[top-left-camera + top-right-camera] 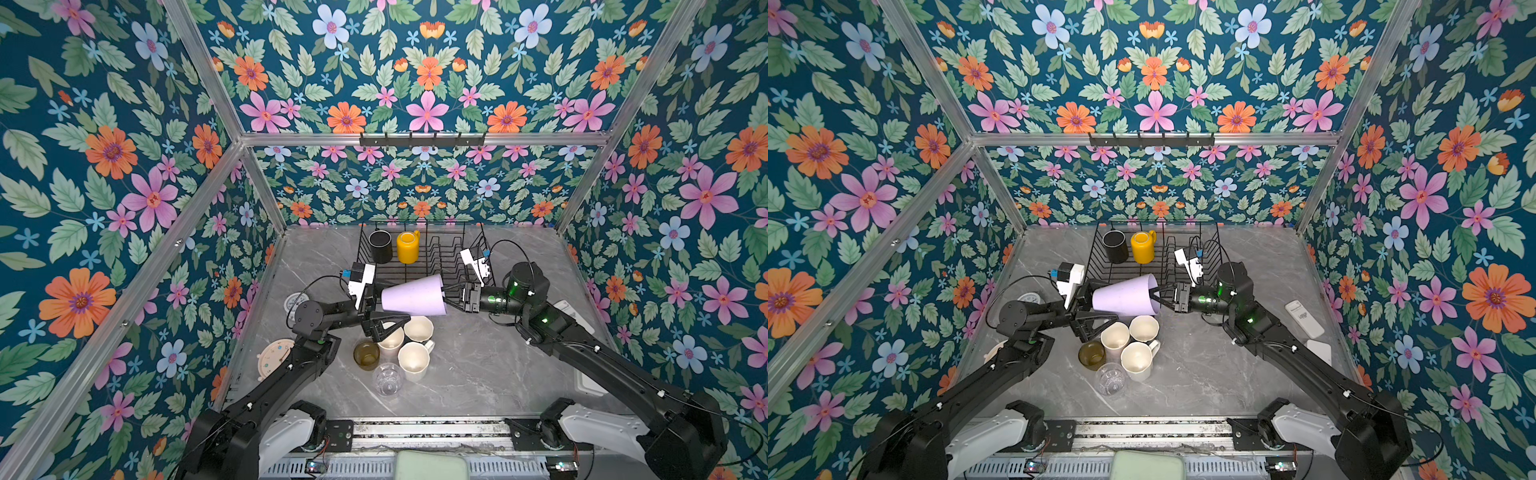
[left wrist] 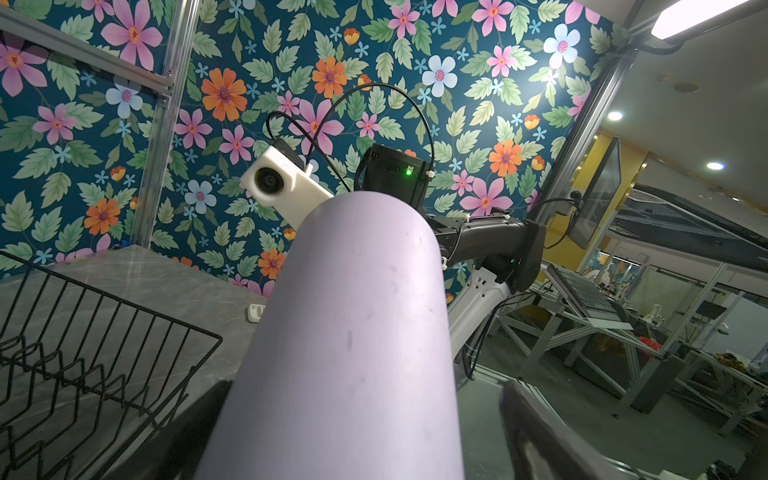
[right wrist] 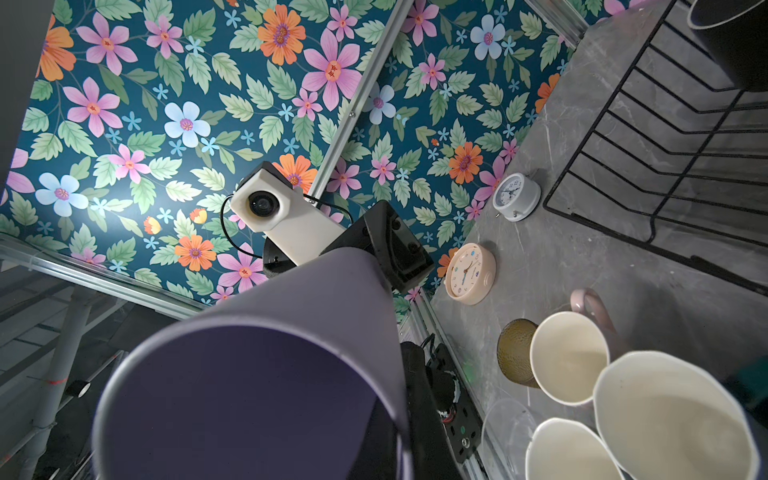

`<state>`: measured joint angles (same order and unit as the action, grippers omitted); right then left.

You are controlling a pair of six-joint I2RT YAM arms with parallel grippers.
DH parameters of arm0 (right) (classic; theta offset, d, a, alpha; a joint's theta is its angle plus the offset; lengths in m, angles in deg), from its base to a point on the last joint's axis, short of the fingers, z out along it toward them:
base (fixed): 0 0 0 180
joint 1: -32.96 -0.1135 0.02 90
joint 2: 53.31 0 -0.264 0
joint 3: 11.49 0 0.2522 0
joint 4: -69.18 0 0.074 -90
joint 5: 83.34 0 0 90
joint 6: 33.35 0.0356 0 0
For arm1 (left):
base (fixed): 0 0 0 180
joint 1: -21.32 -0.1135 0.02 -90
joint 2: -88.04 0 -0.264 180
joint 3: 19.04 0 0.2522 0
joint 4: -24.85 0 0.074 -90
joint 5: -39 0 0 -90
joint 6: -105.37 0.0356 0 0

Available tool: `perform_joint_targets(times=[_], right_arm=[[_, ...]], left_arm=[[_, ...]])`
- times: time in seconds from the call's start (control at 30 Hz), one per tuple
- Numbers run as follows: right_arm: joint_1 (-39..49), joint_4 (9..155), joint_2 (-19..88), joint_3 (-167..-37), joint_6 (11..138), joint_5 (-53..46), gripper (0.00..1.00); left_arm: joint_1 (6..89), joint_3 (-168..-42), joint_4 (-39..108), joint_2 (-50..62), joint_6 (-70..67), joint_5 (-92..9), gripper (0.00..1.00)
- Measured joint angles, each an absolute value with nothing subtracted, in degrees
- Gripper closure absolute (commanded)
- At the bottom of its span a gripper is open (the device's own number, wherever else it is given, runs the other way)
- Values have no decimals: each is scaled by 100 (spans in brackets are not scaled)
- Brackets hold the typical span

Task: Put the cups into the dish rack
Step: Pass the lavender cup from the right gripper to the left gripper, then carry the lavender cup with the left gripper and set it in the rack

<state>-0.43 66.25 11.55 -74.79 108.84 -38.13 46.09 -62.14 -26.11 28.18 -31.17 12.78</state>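
Left gripper [image 1: 388,305] is spread wide open, jaws sitting either side of the narrow bottom end of the lilac tumbler [image 1: 413,297]. Can't tell if they actually touch it.

Over by the left wall there's a cream clock [image 1: 274,357], with a white clock [image 1: 296,301] a bit farther back.

The tumbler is up in the air on its side with the mouth pointing right. In both top views it sits between the near edge of the dish rack [image 1: 434,253] and the cups on the table. Those are an amber glass [image 1: 366,355], a clear glass [image 1: 387,379] nearest the front, and three mugs [image 1: 414,361] with cream insides bunched close together.

In the far left end of the rack a black mug [image 1: 380,246] and a yellow mug [image 1: 408,247] stand upright side by side.

Right gripper [image 1: 446,294] is pinched tight on the tumbler's rim.
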Motion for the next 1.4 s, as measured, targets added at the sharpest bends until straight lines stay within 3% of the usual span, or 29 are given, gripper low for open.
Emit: perform_joint_targets(times=[0.37, 0.6, 0.87, 1.0, 1.23, 1.4], right_arm=[[-135, 6424, 1383, -7555, 10921, -3826, 100], [-187, 6352, 1424, -7557, 10938, -3835, 100], [-218, 6343, 1431, -7555, 10886, -3872, 100], [-222, 6380, 1378, -7540, 10873, -3813, 100], [-209, 6933, 932, -7479, 10718, -3358, 49], [-216, 7757, 220, -7444, 10324, -2576, 26]], left_arm=[[4618, -6234, -2865, 2698, -3310, 1370, 4], [4618, -6299, -2920, 2632, -3404, 1377, 12], [4616, -6339, -2952, 2569, -3537, 1348, 33], [4613, -6347, -2950, 2569, -3548, 1346, 61], [4622, -6575, -2351, 2724, -3181, 1115, 89], [4640, -7123, -865, 2903, -2274, 699, 100]])
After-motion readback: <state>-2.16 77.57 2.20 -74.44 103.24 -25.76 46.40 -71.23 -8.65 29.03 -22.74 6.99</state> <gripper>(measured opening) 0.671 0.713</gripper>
